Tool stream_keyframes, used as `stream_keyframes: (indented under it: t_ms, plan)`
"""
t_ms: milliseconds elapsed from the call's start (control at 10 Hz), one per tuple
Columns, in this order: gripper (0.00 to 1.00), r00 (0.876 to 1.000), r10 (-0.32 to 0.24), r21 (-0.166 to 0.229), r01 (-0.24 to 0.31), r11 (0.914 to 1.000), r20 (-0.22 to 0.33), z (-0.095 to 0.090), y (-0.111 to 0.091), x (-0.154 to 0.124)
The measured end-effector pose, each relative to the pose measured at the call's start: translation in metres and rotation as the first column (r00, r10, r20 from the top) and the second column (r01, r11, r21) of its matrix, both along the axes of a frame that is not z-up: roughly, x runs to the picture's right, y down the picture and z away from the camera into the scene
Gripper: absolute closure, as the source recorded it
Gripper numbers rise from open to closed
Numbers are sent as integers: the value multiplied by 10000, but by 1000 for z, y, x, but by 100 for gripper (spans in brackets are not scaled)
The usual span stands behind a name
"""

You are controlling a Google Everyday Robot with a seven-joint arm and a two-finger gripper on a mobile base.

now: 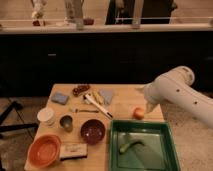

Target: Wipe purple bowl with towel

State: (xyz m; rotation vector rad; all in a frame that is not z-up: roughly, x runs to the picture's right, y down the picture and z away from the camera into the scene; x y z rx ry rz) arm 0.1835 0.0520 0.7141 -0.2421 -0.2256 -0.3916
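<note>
The purple bowl (pixel 93 131) sits upright on the wooden table (pixel 125 100), near its front and left of the green tray. The towel (pixel 106 95), a pale grey-blue cloth, lies flat near the table's back edge. My gripper (pixel 149 107) hangs at the end of the white arm (pixel 175 92) over the table's right edge, just above and right of an orange fruit (pixel 138 113). It is open and holds nothing. It is well to the right of both towel and bowl.
A green tray (pixel 165 129) with a pale green object fills the front right. Front left hold an orange bowl (pixel 44 150), a metal cup (pixel 66 122), a white cup (pixel 46 116) and a sponge (pixel 73 150). A blue cloth (pixel 60 98), a brush (pixel 97 103) and a fork (pixel 82 110) lie behind.
</note>
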Motion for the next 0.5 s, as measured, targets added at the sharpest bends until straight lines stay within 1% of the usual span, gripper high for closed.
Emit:
stream_keyframes:
  t_ms: [100, 300, 500]
  plan:
    - [20, 9999, -86, 5, 86, 10000, 75, 2, -1, -5]
    - [20, 10000, -63, 22, 63, 10000, -3, 1, -1, 0]
    - [20, 10000, -65, 0, 65, 10000, 43, 2, -1, -3]
